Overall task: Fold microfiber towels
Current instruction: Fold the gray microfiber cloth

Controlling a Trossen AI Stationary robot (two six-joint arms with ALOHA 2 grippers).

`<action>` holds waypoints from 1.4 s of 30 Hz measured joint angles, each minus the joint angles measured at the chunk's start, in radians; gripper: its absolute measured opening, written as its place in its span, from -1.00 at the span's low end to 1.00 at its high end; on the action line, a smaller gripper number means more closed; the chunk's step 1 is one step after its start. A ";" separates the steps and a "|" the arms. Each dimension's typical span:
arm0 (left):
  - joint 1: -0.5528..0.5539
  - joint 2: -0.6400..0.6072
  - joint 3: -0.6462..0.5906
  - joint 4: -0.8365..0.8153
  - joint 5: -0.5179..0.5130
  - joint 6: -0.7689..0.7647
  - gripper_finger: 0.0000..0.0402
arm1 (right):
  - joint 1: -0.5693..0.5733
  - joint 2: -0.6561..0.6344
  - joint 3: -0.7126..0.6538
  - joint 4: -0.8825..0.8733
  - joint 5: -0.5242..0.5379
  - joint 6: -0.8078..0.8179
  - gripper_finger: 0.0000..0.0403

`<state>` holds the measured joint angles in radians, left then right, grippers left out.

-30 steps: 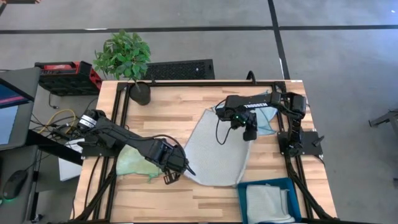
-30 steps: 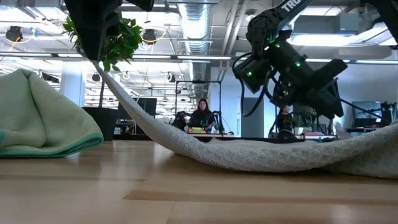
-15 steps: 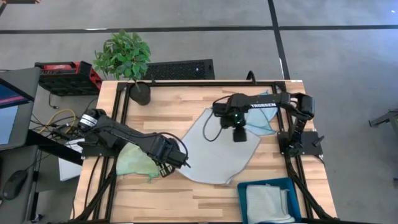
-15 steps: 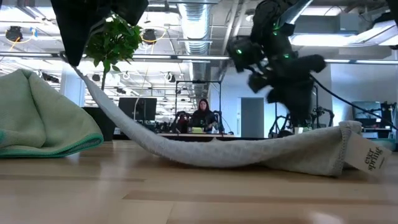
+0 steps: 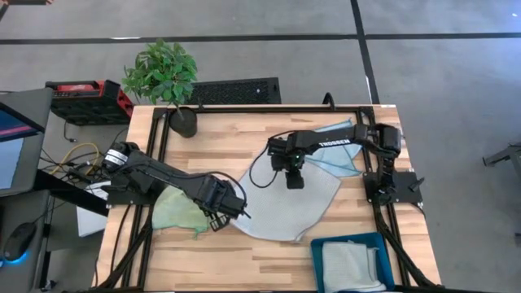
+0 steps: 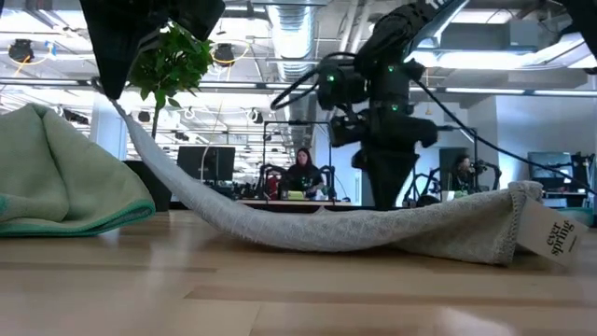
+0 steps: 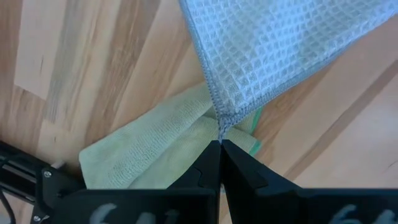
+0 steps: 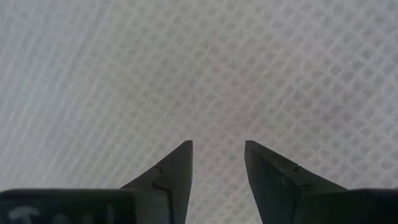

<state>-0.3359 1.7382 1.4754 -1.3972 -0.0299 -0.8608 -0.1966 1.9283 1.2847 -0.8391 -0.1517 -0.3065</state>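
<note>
**Grey towel half spread, one corner lifted**

At the centre of the high view, we are looking at the grey towel [image 5: 281, 207] lying across the wooden tabletop [image 5: 220, 146], and it is sitting differently from a second ago. Back then the right claw was over the right part of the cloth; now the right claw [image 5: 293, 181] is hovering further toward the frame's centre, above the towel's upper middle, and the cloth's right side is lying lower and flatter, with its white tag [image 6: 552, 233] showing at the right of the low view. We are reading this as a release on that side: the right corner looks set down, so the spreading step seems partly done, and folding is not yet begun.

The left claw [image 5: 236, 213], in the lower left-centre of the high view, is pinching the towel's left corner tight. In the left wrist view its fingers [image 7: 239, 171] are meeting closed right on the hemmed corner, and in the low view that corner is hanging raised at upper left, the cloth sloping down to the tabletop.

The right claw is standing partly open and holding nothing; the right wrist view is showing a clear gap between its fingertips [image 8: 177, 165], with only grey weave behind.

The light green towel [image 5: 175, 210] is lying bunched at left, the light blue towel [image 5: 338, 155] peeking out at upper right, and another cloth is resting in the teal bin [image 5: 383, 241] at bottom right.
</note>
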 joint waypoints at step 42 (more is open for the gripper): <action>0.039 0.000 0.000 0.000 -0.031 -0.045 -1.00 | 0.228 -0.340 0.002 -0.168 -0.106 -0.193 -0.17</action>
<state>-0.2966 1.7378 1.4757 -1.3972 -0.0605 -0.9055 0.0317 1.5882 1.2869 -1.0072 -0.2575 -0.4995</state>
